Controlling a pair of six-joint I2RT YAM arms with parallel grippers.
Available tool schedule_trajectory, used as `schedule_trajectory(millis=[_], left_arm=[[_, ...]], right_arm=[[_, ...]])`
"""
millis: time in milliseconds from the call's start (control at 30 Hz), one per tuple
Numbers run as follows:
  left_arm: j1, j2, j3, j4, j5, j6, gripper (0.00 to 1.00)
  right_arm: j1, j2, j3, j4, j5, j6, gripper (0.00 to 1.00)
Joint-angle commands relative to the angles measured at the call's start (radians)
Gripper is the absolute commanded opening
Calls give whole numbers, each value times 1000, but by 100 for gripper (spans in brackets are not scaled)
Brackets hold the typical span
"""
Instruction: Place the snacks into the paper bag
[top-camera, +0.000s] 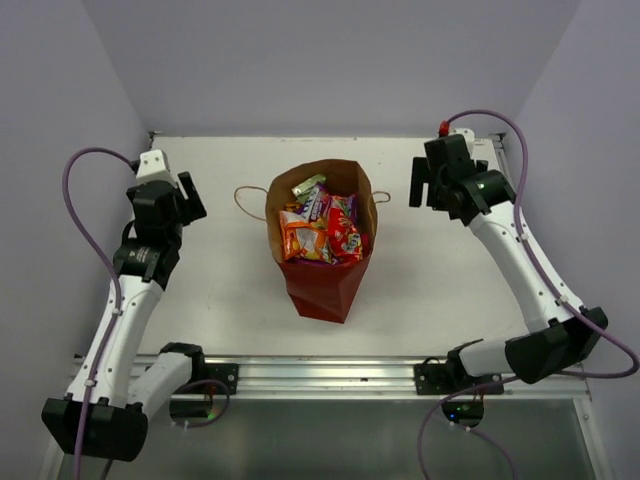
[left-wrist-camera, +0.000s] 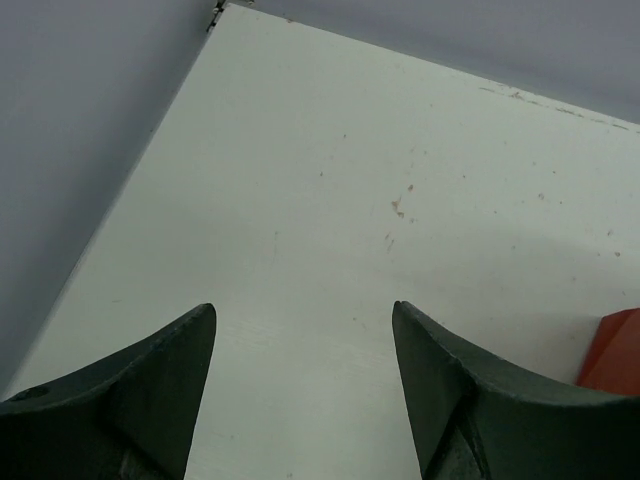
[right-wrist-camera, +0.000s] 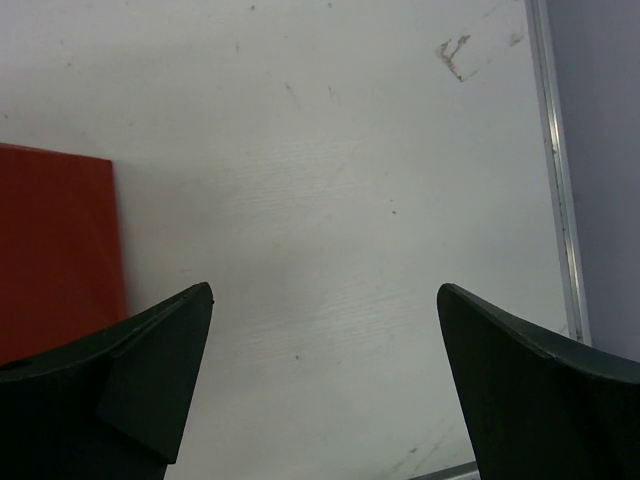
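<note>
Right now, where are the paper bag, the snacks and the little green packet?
paper bag (top-camera: 322, 288): top external view, on its red front wall.
snacks (top-camera: 322, 235): top external view, middle of the pile inside the bag.
green packet (top-camera: 308, 185): top external view, its middle, near the bag's far rim.

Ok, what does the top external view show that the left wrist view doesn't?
Only the top external view shows the snacks filling the open mouth of the paper bag, and the right gripper. Only the left wrist view shows the small brown specks on the table. Both show the white table, the open left gripper and the bag, though the wrist view catches just one red corner of it.
</note>
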Motion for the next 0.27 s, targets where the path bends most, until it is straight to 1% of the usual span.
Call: schedule_trajectory(millis=[0,67,133,233], left_arm=[[63,5,8,92,167,37,75],[66,17,10,109,193,29,75],[66,22,8,112,198,26,75],[69,26,-1,116,212,29,75]], right_arm=[[-3,-25,22,5,17,15,99],[-3,-22,32,-5,29,1,99],[-7,-26,26,-8,36,-11,97],[-26,-33,10,-11,39,-6,99]])
